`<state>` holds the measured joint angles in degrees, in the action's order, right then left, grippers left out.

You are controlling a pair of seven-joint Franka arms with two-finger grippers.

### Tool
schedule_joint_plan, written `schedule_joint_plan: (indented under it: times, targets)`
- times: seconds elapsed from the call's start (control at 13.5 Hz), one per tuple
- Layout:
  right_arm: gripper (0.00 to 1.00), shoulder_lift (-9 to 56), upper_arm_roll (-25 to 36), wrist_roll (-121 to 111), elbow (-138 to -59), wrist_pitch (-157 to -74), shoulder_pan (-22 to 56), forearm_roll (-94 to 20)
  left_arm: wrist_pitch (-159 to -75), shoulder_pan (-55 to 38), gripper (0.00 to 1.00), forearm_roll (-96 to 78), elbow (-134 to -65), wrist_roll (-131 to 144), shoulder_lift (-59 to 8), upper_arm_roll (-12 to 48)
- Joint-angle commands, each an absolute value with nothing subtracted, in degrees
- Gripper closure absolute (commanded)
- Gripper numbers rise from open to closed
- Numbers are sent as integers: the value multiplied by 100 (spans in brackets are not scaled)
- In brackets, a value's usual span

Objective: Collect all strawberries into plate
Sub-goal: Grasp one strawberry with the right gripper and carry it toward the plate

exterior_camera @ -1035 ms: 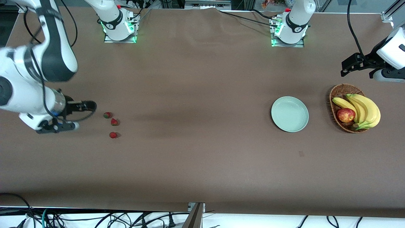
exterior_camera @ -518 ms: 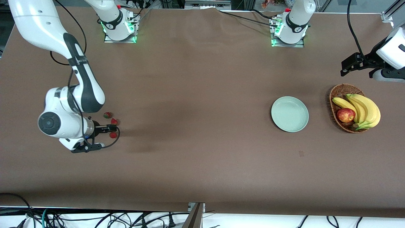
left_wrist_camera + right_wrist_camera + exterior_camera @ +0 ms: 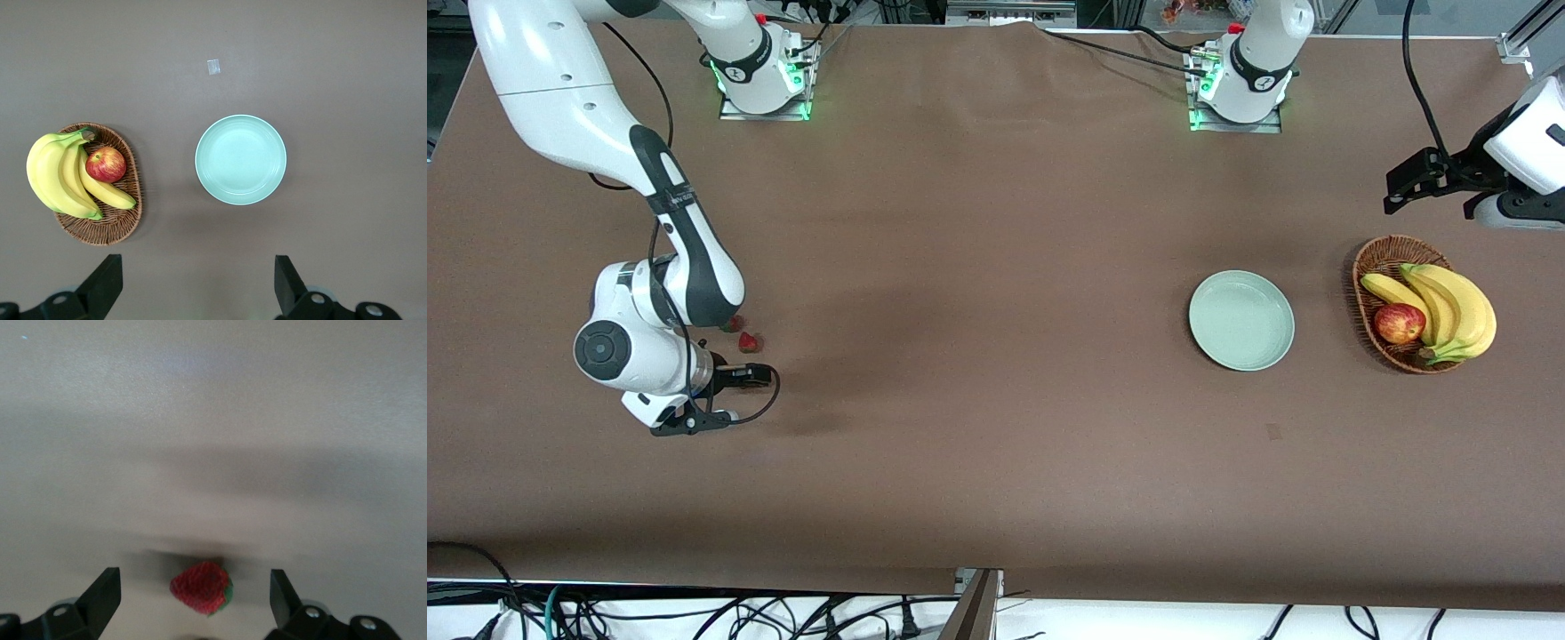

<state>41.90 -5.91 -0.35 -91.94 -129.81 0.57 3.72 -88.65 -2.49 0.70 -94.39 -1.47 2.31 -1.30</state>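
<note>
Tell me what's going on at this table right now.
The right tool is open over a strawberry on the table, at the right arm's end. A second berry lies beside it. The plate holds nothing yet. The left tool waits, open, up over the plate and fruit basket.

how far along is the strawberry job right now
Done: nothing; the plate is bare. In hand: the open right gripper is over one strawberry, not gripping it. Left: all the strawberries, including one on the table. The open left gripper waits above the plate.
</note>
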Motion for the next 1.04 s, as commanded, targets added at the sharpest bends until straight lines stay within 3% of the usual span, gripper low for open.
schedule_joint_plan:
  times: [0.0,0.37,0.52,0.74,0.96]
  targets:
    - [21,4192,-607,-70,-9281,-13131,35,308,-8798,-158,0,-35,-9439,-141,281,-62]
    - [94,4184,-606,-114,-9308,-13096,26,316,-8798,-167,0,-35,-9439,-141,281,-62]
    - [99,4114,-624,-123,-9211,-12956,70,334,-8798,-167,0,-26,-9439,-149,281,-62]
    - [99,3877,-869,113,-8668,-11878,525,299,-8798,-167,0,-26,-9439,-149,281,-62]
    - [99,3902,-1036,2189,-8289,-11619,1456,264,-8798,-167,0,-26,-9439,-149,281,-62]
